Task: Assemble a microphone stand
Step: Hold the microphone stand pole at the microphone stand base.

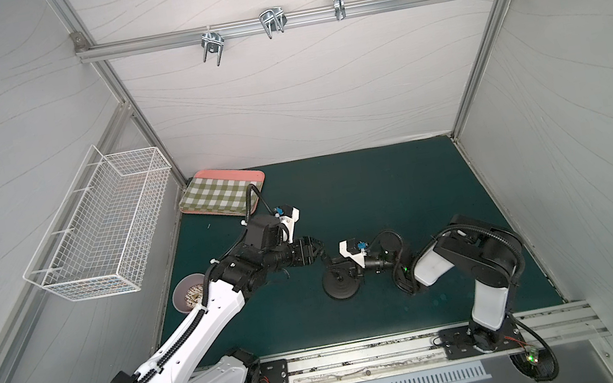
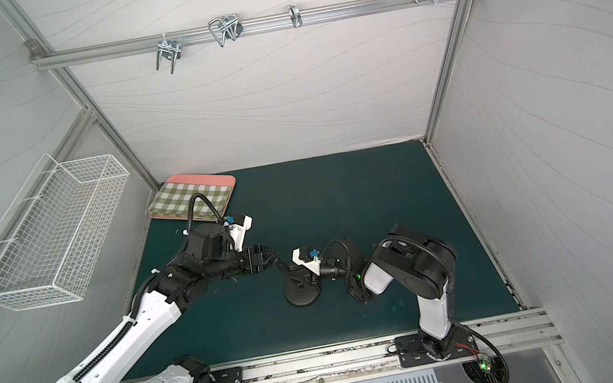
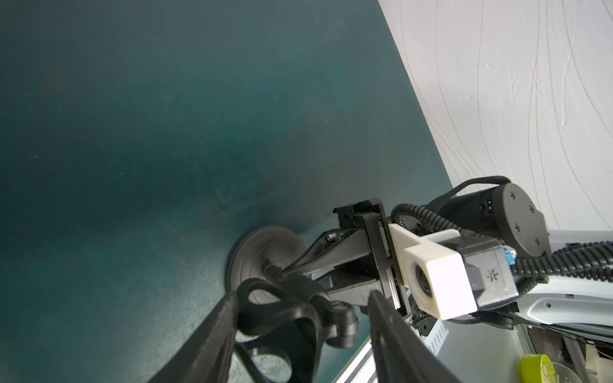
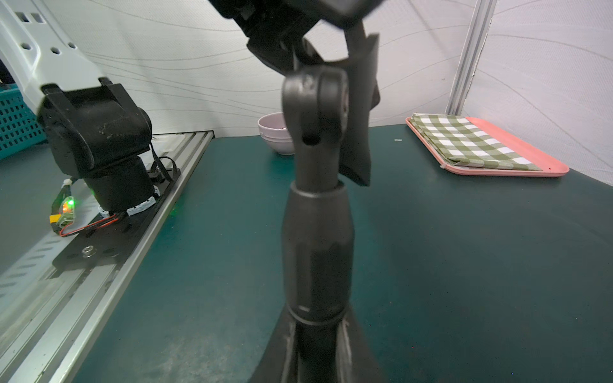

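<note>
Right gripper (image 3: pixel 282 270) clamps the rod (image 4: pixel 316 238) above the base (image 1: pixel 341 288), perhaps already seated. Left gripper (image 3: pixel 302 298), not yet closed around the clip (image 3: pixel 292 306), should close gently and keep it upright.

Black microphone stand (image 1: pixel 344 288) on the green mat (image 1: pixel 381 197), left pincer (image 1: pixel 322 253) and right pincer (image 1: pixel 336 274) close together over its disc base

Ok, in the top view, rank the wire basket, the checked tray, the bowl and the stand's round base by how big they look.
1. wire basket, clearly largest
2. checked tray
3. bowl and round base: they look about alike and both are partly hidden, so I won't rank them.
</note>
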`<action>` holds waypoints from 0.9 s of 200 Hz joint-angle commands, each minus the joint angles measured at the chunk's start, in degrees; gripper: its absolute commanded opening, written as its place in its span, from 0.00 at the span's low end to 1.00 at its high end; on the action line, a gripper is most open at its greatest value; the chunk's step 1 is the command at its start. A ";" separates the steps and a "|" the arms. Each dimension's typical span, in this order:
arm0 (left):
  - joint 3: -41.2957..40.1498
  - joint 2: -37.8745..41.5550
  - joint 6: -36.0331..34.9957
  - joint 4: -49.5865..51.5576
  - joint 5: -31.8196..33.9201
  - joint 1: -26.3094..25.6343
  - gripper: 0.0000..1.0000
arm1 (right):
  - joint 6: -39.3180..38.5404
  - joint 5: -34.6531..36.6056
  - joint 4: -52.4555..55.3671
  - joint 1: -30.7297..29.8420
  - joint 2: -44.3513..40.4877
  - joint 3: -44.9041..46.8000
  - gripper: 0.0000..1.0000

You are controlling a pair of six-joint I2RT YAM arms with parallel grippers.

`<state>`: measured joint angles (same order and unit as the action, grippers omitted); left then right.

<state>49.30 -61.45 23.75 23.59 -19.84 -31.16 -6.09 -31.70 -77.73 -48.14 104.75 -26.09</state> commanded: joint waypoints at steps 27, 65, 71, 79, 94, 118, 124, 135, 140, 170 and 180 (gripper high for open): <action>2.38 -0.42 -0.20 -0.34 -2.21 -2.39 0.62 | -1.11 0.94 -1.67 -0.49 -0.21 2.26 0.14; 2.42 -0.84 0.66 -1.75 -2.65 -3.47 0.62 | -1.08 1.77 -1.63 -0.46 -1.34 3.60 0.15; 2.47 -0.91 0.81 -2.09 -2.71 -3.71 0.62 | -1.12 1.95 -1.58 -0.51 -1.60 3.84 0.15; 2.47 -1.01 1.01 -2.40 -2.74 -3.94 0.62 | -1.10 2.20 -1.63 -0.49 -1.78 4.09 0.14; 2.47 -1.21 1.30 -3.10 -2.75 -4.46 0.62 | -1.28 2.56 -1.61 -0.53 -1.73 4.35 0.15; 2.69 -1.95 1.39 -3.41 -2.68 -5.28 0.62 | -1.35 3.18 -1.65 -0.46 -2.06 4.79 0.14; 2.73 -2.15 1.39 -3.45 -2.67 -5.33 0.62 | -1.38 3.24 -1.56 -0.46 -2.17 4.88 0.14; 2.92 -2.29 1.37 -3.44 -2.58 -5.55 0.62 | -1.64 3.44 -1.55 -0.51 -2.40 4.99 0.14; 2.99 -2.36 1.39 -3.40 -2.53 -5.60 0.62 | -1.64 3.49 -1.57 -0.47 -2.40 4.99 0.14; 3.26 -2.27 1.63 -3.77 -2.36 -6.09 0.63 | -1.73 3.91 -1.60 -0.38 -2.86 5.73 0.14; 3.26 -2.23 1.61 -3.95 -2.30 -6.17 0.63 | -1.82 4.06 -1.57 -0.38 -3.14 6.07 0.14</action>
<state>50.11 -63.20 24.56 20.51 -19.53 -35.88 -6.50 -28.97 -80.55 -48.16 102.30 -21.23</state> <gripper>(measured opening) 0.629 0.184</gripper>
